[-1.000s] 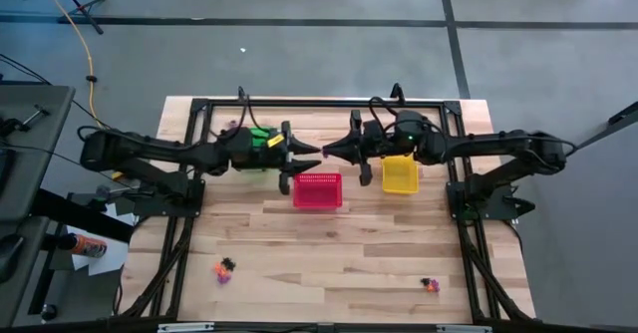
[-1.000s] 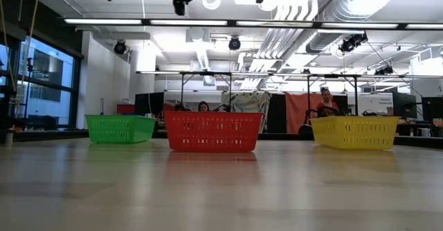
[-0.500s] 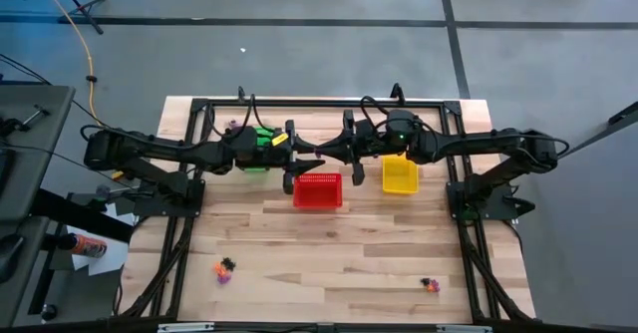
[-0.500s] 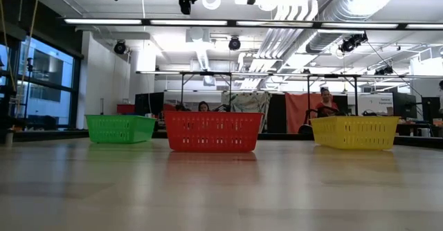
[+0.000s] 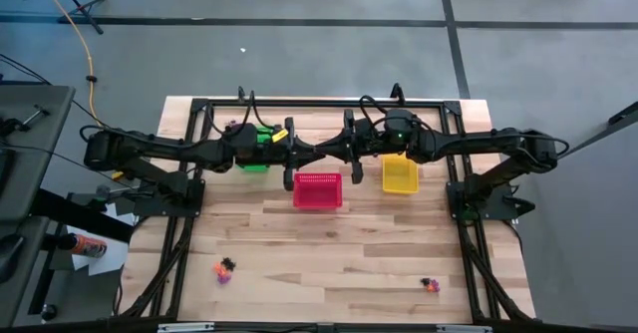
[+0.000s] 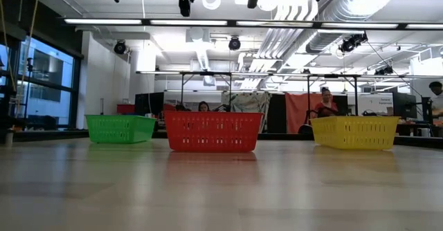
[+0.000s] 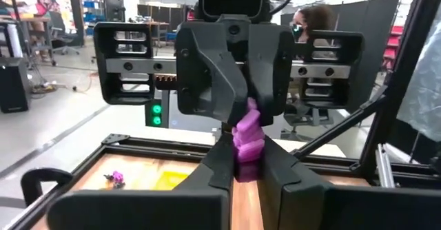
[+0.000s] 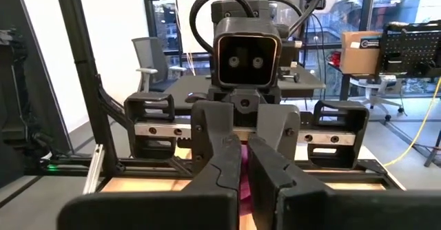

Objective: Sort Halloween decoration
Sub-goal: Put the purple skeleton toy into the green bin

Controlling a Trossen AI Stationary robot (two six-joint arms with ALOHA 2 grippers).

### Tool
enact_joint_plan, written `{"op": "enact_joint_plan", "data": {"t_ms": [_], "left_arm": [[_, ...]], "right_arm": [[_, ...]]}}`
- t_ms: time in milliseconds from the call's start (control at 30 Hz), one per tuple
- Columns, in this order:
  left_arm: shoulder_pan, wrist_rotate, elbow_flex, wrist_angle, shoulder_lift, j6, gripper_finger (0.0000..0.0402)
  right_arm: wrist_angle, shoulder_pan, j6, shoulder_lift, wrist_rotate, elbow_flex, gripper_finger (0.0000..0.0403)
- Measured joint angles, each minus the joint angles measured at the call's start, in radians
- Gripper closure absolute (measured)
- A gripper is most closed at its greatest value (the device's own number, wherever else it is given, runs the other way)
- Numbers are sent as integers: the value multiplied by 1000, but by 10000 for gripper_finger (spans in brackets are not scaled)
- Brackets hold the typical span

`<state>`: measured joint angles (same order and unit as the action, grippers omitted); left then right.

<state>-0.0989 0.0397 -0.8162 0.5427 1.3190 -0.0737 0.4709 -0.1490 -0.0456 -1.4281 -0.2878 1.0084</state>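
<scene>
Between meeting fingertips, purple trinket [image 7: 248, 132] upright

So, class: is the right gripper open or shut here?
Shut: in its wrist view, the right gripper pinches a purple trinket, with almost no gap left between the fingers.

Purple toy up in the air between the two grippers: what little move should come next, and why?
Probably the right gripper should open. Both it and the left gripper pinch the same purple toy, up in the air near the red basket, so one must let go before either arm pulls away.
</scene>
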Motion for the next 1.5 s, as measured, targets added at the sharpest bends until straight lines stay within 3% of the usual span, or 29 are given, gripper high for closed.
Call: {"op": "enact_joint_plan", "data": {"t_ms": [200, 433, 600, 867, 1000, 1233, 1500], "left_arm": [[-6, -7, 0, -34, -5, 24, 394], [-43, -30, 0, -171, -52, 26, 396], [-74, -78, 0, -424, -146, 10, 396], [-135, -254, 2, -812, -294, -25, 396], [-230, -375, 1, -985, -302, -93, 396], [-554, -145, -107, -1346, -144, -129, 396], [-667, -47, -113, -1459, 127, -42, 396]], "right_arm": [[-9, -3, -163, 9, 84, -2, 370], [-18, -21, -128, 91, 186, -2, 257], [-140, -44, -42, 194, 243, 0, 189], [-444, -79, -78, 316, 305, -1, 174], [-511, -83, -112, 333, 306, -1, 174], [-528, -82, -128, 309, 304, -2, 174], [-534, -80, -137, 289, 304, -2, 174]]}}
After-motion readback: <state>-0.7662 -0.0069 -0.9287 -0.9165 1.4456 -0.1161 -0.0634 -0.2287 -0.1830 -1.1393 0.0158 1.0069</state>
